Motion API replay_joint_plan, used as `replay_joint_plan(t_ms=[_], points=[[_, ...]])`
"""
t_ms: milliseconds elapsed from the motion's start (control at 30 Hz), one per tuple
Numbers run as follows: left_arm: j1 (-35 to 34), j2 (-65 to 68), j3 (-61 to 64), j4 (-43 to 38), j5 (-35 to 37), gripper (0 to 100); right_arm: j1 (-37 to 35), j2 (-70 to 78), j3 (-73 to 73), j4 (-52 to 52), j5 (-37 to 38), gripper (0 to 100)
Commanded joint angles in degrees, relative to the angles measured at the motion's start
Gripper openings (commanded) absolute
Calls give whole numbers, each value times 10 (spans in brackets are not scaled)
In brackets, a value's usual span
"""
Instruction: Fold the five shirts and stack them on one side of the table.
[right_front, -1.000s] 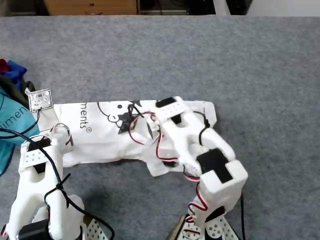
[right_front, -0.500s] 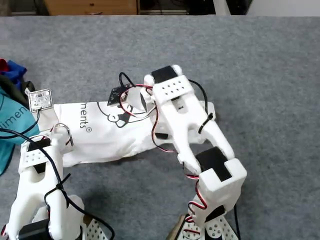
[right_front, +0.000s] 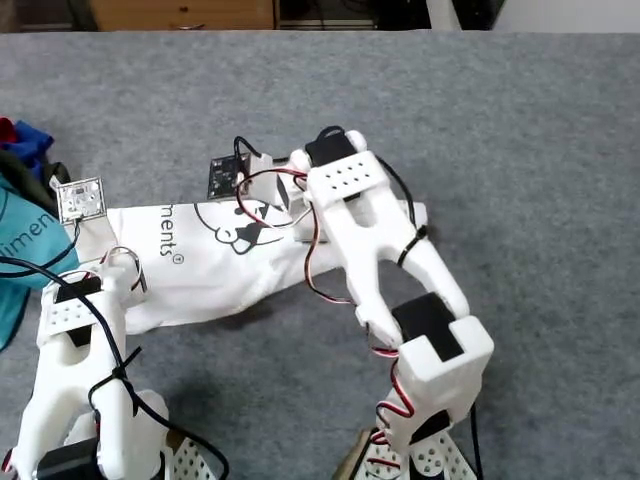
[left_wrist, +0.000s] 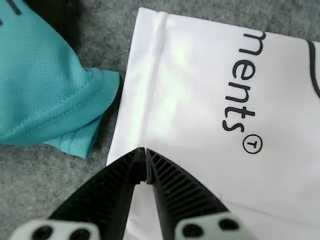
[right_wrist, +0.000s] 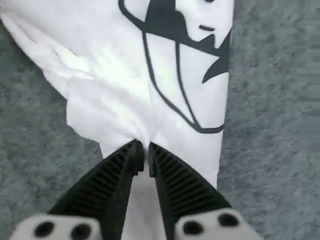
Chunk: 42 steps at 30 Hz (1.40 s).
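White shirt held at two edges.
Left gripper pinches its nine-o'clock hem; right gripper pinches cloth at twelve.

Grey table: white shirt mid-left, teal shirt just beside.

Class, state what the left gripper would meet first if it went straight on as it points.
The white shirt: the left gripper has shut tips on its hemmed edge. The teal shirt likely lies off that line.
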<state>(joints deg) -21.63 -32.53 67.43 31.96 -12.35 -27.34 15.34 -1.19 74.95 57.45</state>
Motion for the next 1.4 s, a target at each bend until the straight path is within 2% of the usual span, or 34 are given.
replay_joint_plan(t_ms=[0, 100, 267, 400, 533, 567, 633, 733, 900, 1167, 1367], points=[[5, -11, -4, -8, -4, 25, 10, -2, -3, -21, -4, 173], [5, -11, -4, -8, -4, 25, 17, -7, -6, -5, -29, 403], [5, -11, -4, -8, -3, 25, 30, -13, -63, 123, -30, 422], [5, -12, -4, -8, -3, 25, 48, -58, -74, 216, -30, 285], [5, -13, -4, -8, -3, 25, 52, -124, -21, 258, -28, 27], [5, -14, -3, -8, -3, 25, 52, -138, 3, 259, -27, 0], [5, -15, -3, -8, -3, 25, 48, -163, 63, 258, -26, 43], [5, -15, -3, -8, -3, 25, 18, -187, 155, 222, -29, 6], [6, -15, -3, -8, -2, 25, -15, -190, 238, 81, -52, 9], [6, -15, -3, -8, -1, 25, -13, -73, 230, -135, -69, 12], [6, -15, -3, -8, -1, 25, -8, 35, 144, -148, -69, 12]])
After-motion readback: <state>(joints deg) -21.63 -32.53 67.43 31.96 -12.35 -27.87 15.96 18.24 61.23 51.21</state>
